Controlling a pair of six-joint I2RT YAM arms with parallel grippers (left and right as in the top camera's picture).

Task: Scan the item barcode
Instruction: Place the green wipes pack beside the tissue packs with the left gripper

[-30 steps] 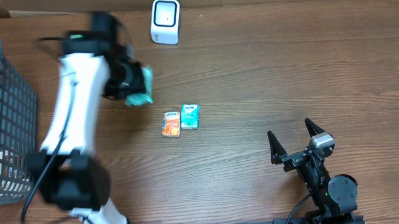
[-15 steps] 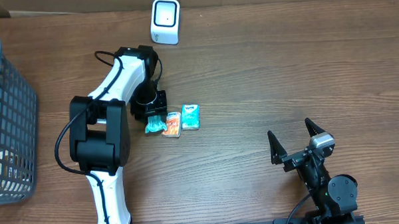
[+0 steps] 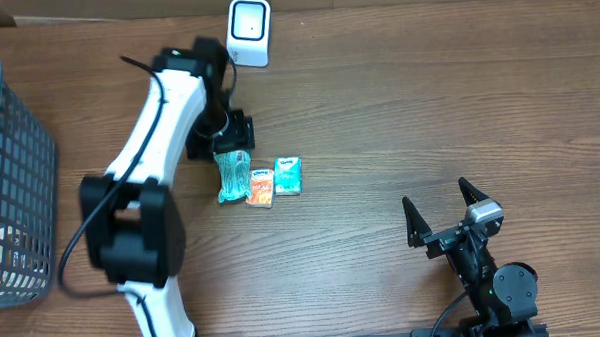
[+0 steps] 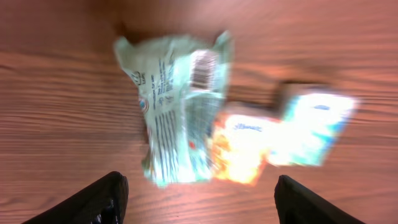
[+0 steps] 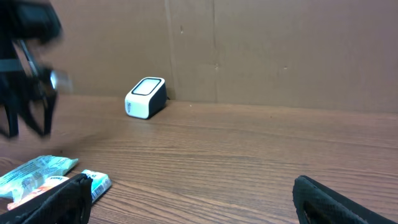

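"Teal film pouch [image 4: 180,118], crumpled, flat on the wooden bench [image 3: 398,105], its barcode [image 4: 202,68] face up near one end. Is that our lead?"

"It is. We place it left of the bench's middle, right against an orange tissue pack [image 4: 242,146], with a blue-and-white tissue pack [image 4: 311,127] just beside that one. The three lie in a row."

"And the left hand [image 4: 199,183]?"

"Released. Its fingers [image 4: 106,196] stand wide apart above the pouch, with nothing between them. The right hand [image 3: 444,211] sits well apart at the near edge, spread wide too and holding nothing."

"How do we judge the handling?"

"Light and soft, we'd say, and probably slick, a film that crackles and folds. A pinch across the middle could buckle it and crease the barcode. We would take it by the end away from the barcode, or along a side seam, so the code stays uncovered and fairly flat. The orange pack crowds one side, so the free side looks the easier approach."

"Where would it be scanned?"

"At the white scanner [image 3: 248,30], which stands at the far edge of the bench, well apart from the pouch. A grey wire basket [image 3: 9,149] sits at the left edge. We cannot tell whether this pouch has been scanned. For now it is not in front of the scanner."
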